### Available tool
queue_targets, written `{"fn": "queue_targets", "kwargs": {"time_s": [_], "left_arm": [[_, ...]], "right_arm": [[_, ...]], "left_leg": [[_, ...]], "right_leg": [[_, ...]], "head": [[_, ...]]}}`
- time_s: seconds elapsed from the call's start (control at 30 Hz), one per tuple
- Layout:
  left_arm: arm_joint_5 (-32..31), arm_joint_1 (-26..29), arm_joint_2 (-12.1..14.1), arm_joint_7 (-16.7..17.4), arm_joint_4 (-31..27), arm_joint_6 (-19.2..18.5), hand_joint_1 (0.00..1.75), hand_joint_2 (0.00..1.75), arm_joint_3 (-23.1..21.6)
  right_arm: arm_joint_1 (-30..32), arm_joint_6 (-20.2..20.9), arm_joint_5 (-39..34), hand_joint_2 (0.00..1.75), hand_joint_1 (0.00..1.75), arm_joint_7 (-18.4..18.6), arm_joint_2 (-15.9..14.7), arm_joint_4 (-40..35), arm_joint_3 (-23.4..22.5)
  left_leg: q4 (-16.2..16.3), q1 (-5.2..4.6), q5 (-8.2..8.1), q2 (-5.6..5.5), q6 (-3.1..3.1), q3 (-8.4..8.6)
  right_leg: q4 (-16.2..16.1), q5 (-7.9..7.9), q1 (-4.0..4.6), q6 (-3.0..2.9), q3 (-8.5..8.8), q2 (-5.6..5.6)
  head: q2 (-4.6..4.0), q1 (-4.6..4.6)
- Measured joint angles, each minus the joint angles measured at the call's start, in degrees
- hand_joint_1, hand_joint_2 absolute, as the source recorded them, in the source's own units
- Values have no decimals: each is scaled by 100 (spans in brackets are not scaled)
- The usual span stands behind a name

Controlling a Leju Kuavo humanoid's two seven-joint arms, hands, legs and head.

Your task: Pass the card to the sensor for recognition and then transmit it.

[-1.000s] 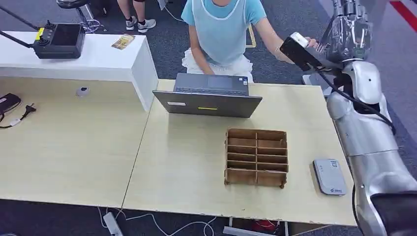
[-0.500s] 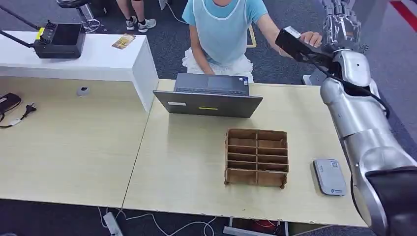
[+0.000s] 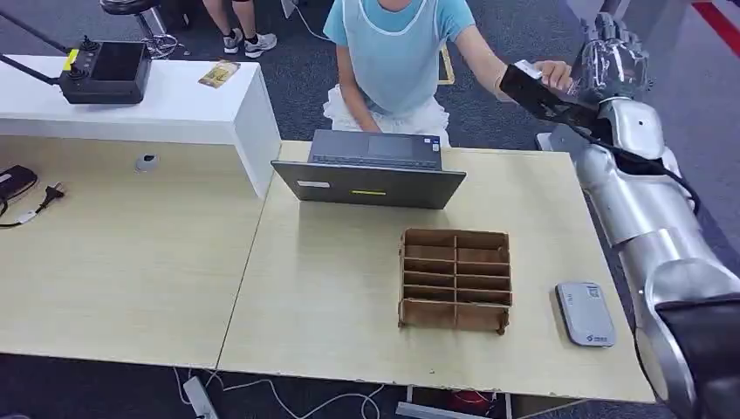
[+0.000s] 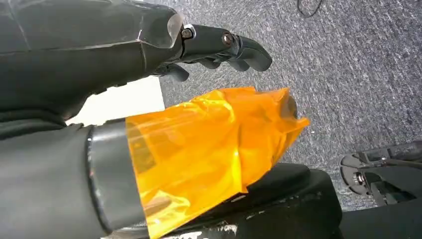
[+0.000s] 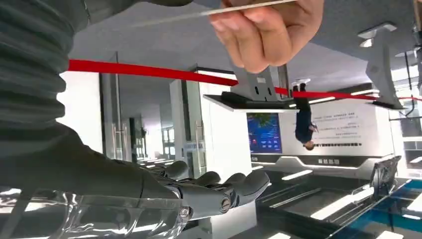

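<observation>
The card is pinched in a person's hand, seen edge-on in my right wrist view, just beyond my right hand, whose fingers lie stretched out and apart, grasping nothing. From my head, that hand is raised beside the person's hand. My left hand hangs over carpet, fingers stretched out, holding nothing. On the table: one sensor, one laptop, one organizer.
</observation>
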Motion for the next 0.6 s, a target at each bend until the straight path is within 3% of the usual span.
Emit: {"fn": "queue_targets", "kwargs": {"time_s": [0.03,0.07,0.13,0.17,0.23,0.6], "left_arm": [[0,0,0,0,0,0,0,0,0],[0,0,0,0,0,0,0,0,0],[0,0,0,0,0,0,0,0,0],[0,0,0,0,0,0,0,0,0],[-4,1,0,0,0,2,0,0,-2],[0,2,0,0,0,7,0,0,-9]], "right_arm": [[0,-13,0,175,44,0,-13,20,0],[0,-24,-2,175,133,0,-31,42,0],[0,-33,-39,175,148,0,-48,77,-4],[0,-33,-46,175,164,0,-53,90,-9],[0,-33,-63,175,175,0,-68,105,-22],[0,-28,-151,175,175,-9,-87,123,-39]], "left_leg": [[0,0,0,0,0,0],[0,0,0,0,0,0],[0,0,0,0,0,1],[0,0,0,0,0,1],[0,0,0,0,0,1],[0,0,0,0,0,0]], "right_leg": [[0,0,0,0,0,0],[0,0,0,0,0,0],[0,0,0,0,-1,0],[0,0,0,0,-1,0],[0,0,1,0,-1,0],[0,0,0,0,-1,1]], "head": [[0,0],[0,-2],[0,0],[0,-2],[0,-2],[0,0]]}}
